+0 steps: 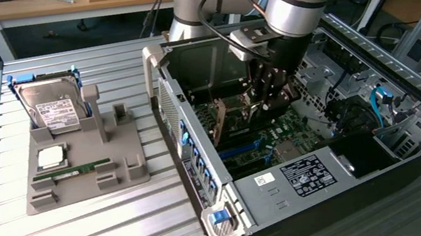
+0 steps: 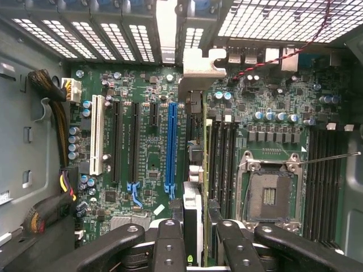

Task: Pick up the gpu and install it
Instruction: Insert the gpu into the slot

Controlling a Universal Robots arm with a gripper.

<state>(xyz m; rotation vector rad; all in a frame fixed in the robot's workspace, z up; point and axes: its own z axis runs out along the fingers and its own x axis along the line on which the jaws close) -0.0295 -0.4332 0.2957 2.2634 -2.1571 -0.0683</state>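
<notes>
My gripper [image 1: 272,97] reaches down into the open computer case [image 1: 193,134], over the green motherboard [image 1: 280,132]. In the wrist view its black fingers [image 2: 169,245] close on the gpu [image 2: 194,170], which I see edge-on as a thin dark card with a silver metal bracket [image 2: 201,61] at its far end. The card hangs upright just beside the long blue slot [image 2: 171,146], with the bracket close to the case's rear slot openings. Whether its edge touches a slot is hidden. In the exterior view the gpu [image 1: 237,115] hangs below the wrist.
A grey fixture [image 1: 83,170] on the slatted table holds a silver hard drive [image 1: 52,108], a processor chip [image 1: 52,157] and a green RAM stick [image 1: 74,171]. Inside the case are a white slot [image 2: 97,136], an empty processor socket [image 2: 269,195] and cable bundles [image 2: 50,93].
</notes>
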